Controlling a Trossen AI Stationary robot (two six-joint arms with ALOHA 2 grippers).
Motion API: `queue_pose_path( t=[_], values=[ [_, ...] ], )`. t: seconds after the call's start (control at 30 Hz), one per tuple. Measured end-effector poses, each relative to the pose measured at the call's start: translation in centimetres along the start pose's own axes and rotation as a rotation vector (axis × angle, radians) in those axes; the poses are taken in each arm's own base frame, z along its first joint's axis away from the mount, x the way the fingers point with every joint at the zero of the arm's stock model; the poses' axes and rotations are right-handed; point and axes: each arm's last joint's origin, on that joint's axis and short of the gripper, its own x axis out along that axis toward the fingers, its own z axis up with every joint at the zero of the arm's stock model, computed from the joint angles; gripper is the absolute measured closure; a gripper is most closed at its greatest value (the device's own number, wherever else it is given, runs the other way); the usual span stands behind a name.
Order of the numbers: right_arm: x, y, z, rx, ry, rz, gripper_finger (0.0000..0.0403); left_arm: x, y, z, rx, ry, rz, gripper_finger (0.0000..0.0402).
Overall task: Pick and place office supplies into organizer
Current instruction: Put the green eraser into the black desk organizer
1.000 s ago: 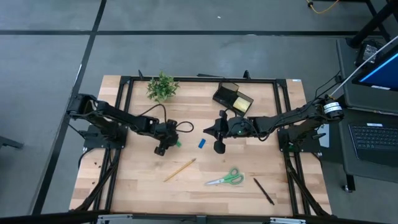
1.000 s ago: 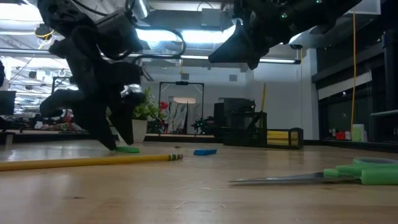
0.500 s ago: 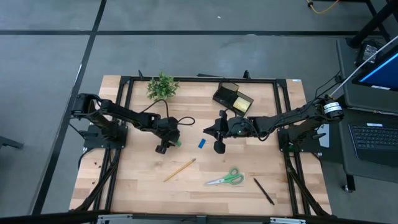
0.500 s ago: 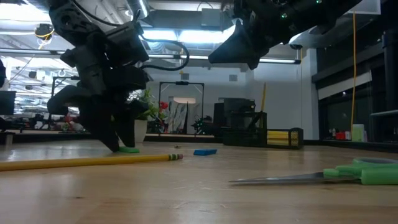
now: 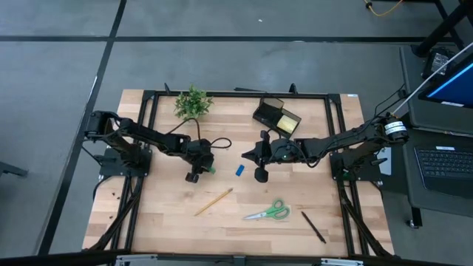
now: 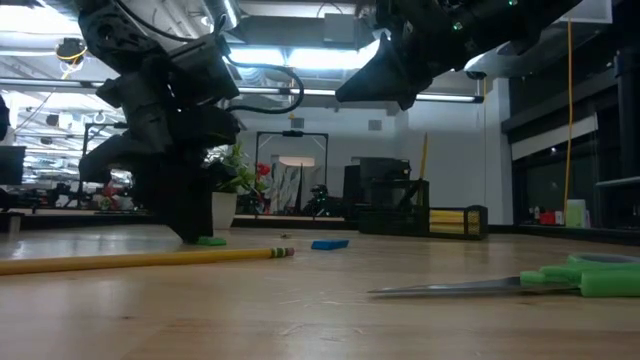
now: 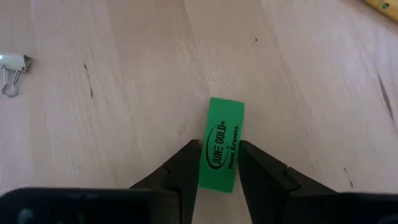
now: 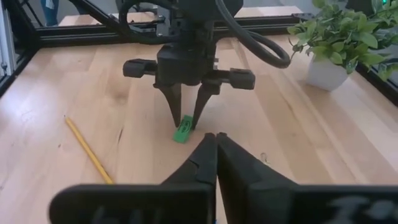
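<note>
The green eraser point(image 7: 224, 124) lies flat on the wood left of the table's middle, and my left gripper point(image 7: 217, 148) stands over it, shut on it; it also shows as the left gripper point(image 5: 197, 171) in the high view. My right gripper point(image 8: 216, 140) is shut on nothing and hovers mid-table beside the blue eraser point(image 5: 240, 171). The black organizer point(image 5: 272, 112) stands at the far middle with the yellow sticky-note pad point(image 5: 287, 123) in its tray. A pencil point(image 5: 213, 201), green-handled scissors point(image 5: 269, 212) and a black pen point(image 5: 312, 226) lie nearer. My left gripper pinches the green eraser between its two fingers, one on each long side point(image 7: 209, 163), at the end nearer the wrist. The fingers point(image 8: 175, 102) come from above, pointing down, across its width. The eraser's underside rests on the table, its far end point(image 7: 227, 106) sticking out past the fingertips.
A potted plant point(image 5: 192, 102) stands at the far left of the table. A small binder clip point(image 7: 11, 67) lies on the wood near the left gripper. Bare wood stretches along the near edge, left of the pencil.
My left gripper has come down over the green eraser, its fingers turning upright and drawing in onto the eraser's sides. The eraser has stayed where it lay. The right arm has kept still.
</note>
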Motion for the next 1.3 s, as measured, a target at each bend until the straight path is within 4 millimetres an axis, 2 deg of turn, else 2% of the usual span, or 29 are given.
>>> queue_pose_path(
  t=[0.2, 0.5, 0.77, 0.9, 1.07, 1.2, 1.3],
  values=[
    [0.0, 0.0, 0.0, -0.004, -0.001, 0.0, 0.0374, -1.1, -0.1, 0.2, -0.017, -0.036, 0.012, 0.0311],
    [0.0, 0.0, 0.2, 0.036, -0.019, 0.002, 0.038, -3.4, -0.1, 1.6, -0.018, -0.181, 0.056, 0.0312],
    [0.1, 0.0, 0.2, 0.222, -0.023, 0.003, 0.0368, -4.7, 0.8, 3.4, 0.02, -0.342, 0.315, 0.0311],
    [0.5, -0.2, -0.2, 0.323, -0.004, -0.008, 0.0344, -5.0, 1.2, 3.8, 0.048, -0.375, 0.416, 0.0313],
    [2.2, -1.5, -1.5, 0.461, 0.024, -0.061, 0.0295, -5.5, 1.4, 4.6, 0.078, -0.453, 0.47, 0.0311],
    [3.8, -2.7, -2.0, 0.508, -0.026, -0.084, 0.0256, -5.7, 1.5, 4.8, 0.105, -0.463, 0.502, 0.0312],
    [4.3, -3.6, -1.7, 0.53, -0.082, -0.05, 0.023, -5.7, 1.6, 4.7, 0.092, -0.448, 0.544, 0.0312]
  ],
)
